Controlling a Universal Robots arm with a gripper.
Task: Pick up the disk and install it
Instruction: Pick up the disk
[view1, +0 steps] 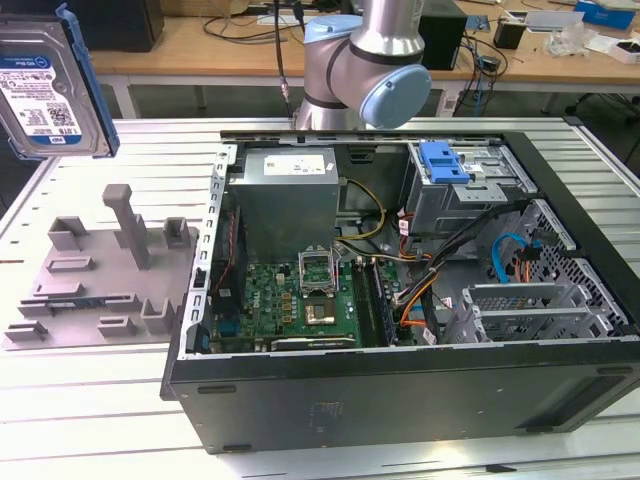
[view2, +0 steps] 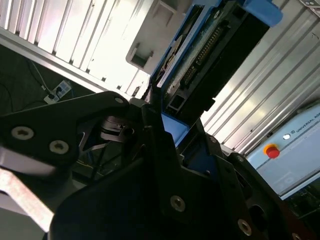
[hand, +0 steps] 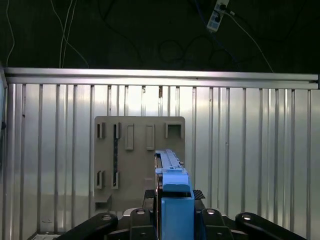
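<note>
**A:** Where is the flat silver metal disk (view1: 45, 85), the one with the white-and-blue label and bright blue plastic frame?

**B:** In the air at the exterior view's left, well apart from the open black steel computer case (view1: 400, 400). The black gripper (hand: 174, 200) has its jaws pinched on the blue frame in both wrist views.

**A:** What lies beneath it?

**B:** In the first wrist view, a matte grey plastic fixture plate (hand: 140, 150) with rectangular slots and upright posts. It sits on the ribbed aluminium table (view1: 90, 430).

**A:** Anything crowding the case?

**B:** Tangled cables (view1: 440, 250) run below the grey metal drive cage (view1: 490, 190), which carries a blue latch plate (view1: 445, 160).
</note>
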